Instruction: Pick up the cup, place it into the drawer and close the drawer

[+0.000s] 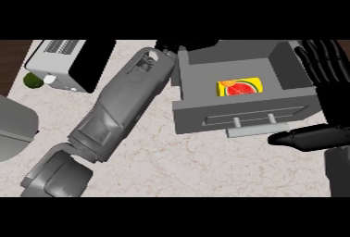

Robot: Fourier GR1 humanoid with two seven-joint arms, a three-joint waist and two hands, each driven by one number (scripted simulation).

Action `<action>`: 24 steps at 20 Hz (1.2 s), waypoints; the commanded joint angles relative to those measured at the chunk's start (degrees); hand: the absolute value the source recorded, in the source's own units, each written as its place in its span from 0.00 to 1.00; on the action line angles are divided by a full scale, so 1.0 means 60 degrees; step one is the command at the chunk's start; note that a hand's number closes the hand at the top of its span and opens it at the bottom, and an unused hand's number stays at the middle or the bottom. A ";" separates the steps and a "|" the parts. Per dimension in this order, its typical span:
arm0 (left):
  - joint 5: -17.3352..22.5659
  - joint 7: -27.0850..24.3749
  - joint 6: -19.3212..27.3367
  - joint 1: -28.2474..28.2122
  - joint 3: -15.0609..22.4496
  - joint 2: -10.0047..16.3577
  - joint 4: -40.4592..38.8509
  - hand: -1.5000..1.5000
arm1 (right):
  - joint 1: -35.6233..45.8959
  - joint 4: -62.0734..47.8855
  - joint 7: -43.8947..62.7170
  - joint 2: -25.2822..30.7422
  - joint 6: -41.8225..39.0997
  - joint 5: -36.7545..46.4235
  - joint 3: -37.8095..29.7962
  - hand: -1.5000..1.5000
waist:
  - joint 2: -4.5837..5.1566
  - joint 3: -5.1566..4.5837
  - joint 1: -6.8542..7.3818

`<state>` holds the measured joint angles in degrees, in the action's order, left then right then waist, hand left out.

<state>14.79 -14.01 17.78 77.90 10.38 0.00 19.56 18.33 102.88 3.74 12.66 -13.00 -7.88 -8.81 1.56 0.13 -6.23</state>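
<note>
Cup (240, 88) lies on the floor of the open drawer (205, 113), clear of both hands. I see my left hand (169, 45) at the drawer's back-left corner, mostly hidden; can't tell its state. Right hand (336, 102) is beside the right wall, fingers straight.

The left forearm (120, 106) slants from the lower left up toward the top centre. Of the left hand (167, 45) only a dark edge shows. The right hand (334, 111) stands at the right edge, its fingers (315, 60) straight and pointing up, thumb (297, 139) stretched leftward, above the right forearm (339, 171).
</note>
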 commanded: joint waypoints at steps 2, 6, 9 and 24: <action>0.0148 0.0272 -0.0578 -0.0065 0.0879 0.0001 -0.0738 1.00 | 0.0541 -0.0161 0.0087 -0.0149 0.0029 0.0134 0.0378 0.00 | 0.0145 0.0000 -0.0408; 0.0380 0.0253 -0.0425 -0.0646 0.1698 0.0001 -0.0493 1.00 | 0.0452 -0.0320 0.0008 -0.0101 -0.0287 -0.0198 0.0315 0.00 | 0.0148 0.0008 -0.0832; 0.0816 0.0047 -0.0624 -0.0628 0.1476 0.0001 -0.0465 0.00 | 0.0716 -0.0333 -0.0048 -0.0219 -0.0159 0.0046 0.0534 0.00 | 0.0251 -0.0007 -0.0869; 0.3230 -0.2120 -0.0326 -0.0743 0.0521 0.0001 0.0501 0.00 | 0.0297 -0.0185 0.1174 0.1257 -0.4219 -0.1299 0.2849 1.00 | 0.0031 -0.0025 -0.0464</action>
<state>31.68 -24.55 14.60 73.05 14.84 0.00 22.55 22.21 101.20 8.23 15.15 -32.30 -17.30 5.02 2.29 -0.03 -10.41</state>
